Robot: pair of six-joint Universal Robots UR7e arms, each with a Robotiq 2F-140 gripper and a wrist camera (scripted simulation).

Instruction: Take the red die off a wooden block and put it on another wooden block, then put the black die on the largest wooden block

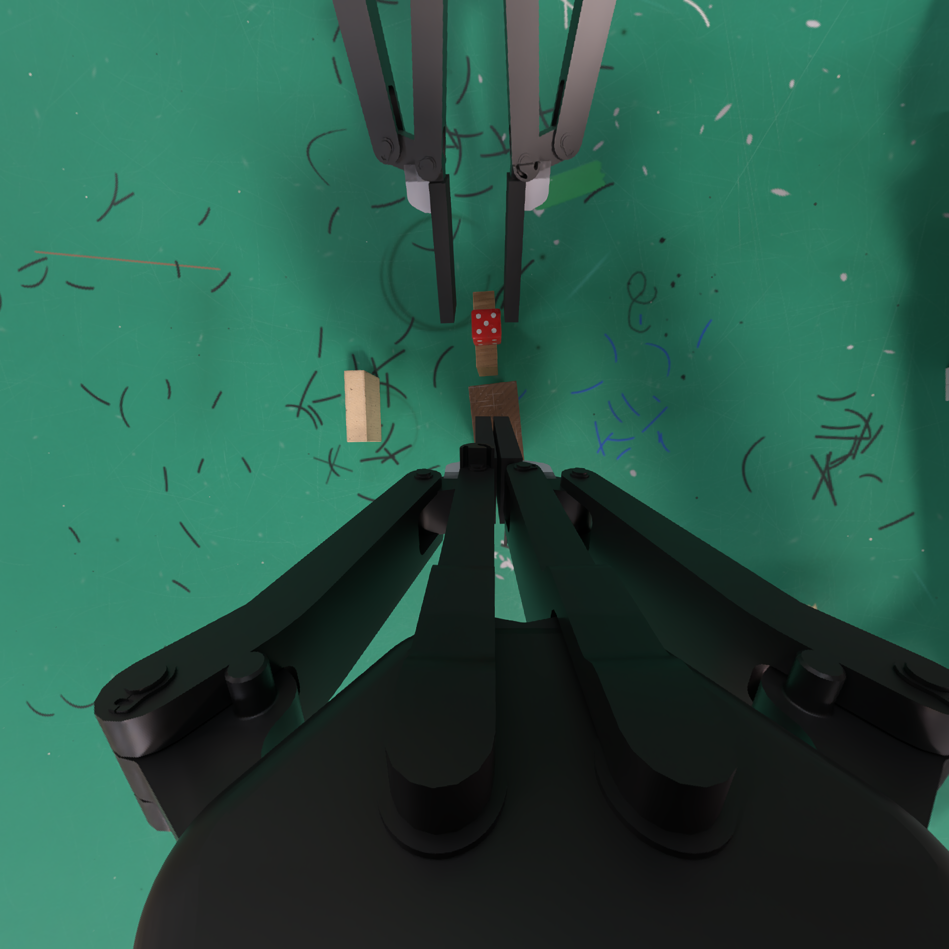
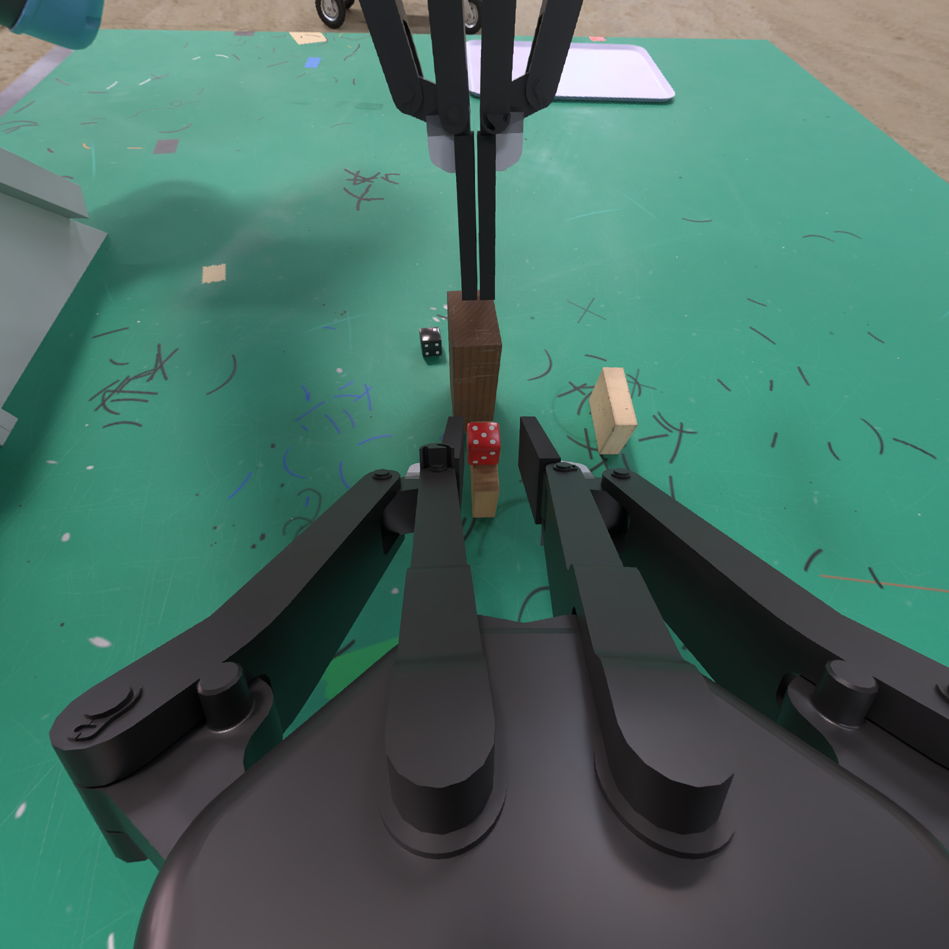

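The red die (image 2: pixel 482 440) sits on a small tan wooden block (image 2: pixel 484 495). My right gripper (image 2: pixel 493 441) is open, one finger on each side of the die, not touching it. It also shows in the left wrist view (image 1: pixel 480 313) around the red die (image 1: pixel 485 326). My left gripper (image 1: pixel 494 431) is shut and empty, just above the tall dark brown block (image 1: pixel 494 403). In the right wrist view its tips (image 2: pixel 477 293) hang over that block (image 2: pixel 473 359). The black die (image 2: pixel 430 343) lies on the table left of the brown block.
A pale wooden block (image 2: pixel 612 411) stands on edge to the right of the die; it also shows in the left wrist view (image 1: pixel 363 405). A white tray (image 2: pixel 616 72) lies at the far right of the green table (image 2: pixel 770 308). A grey box (image 2: pixel 36 246) stands at the left edge.
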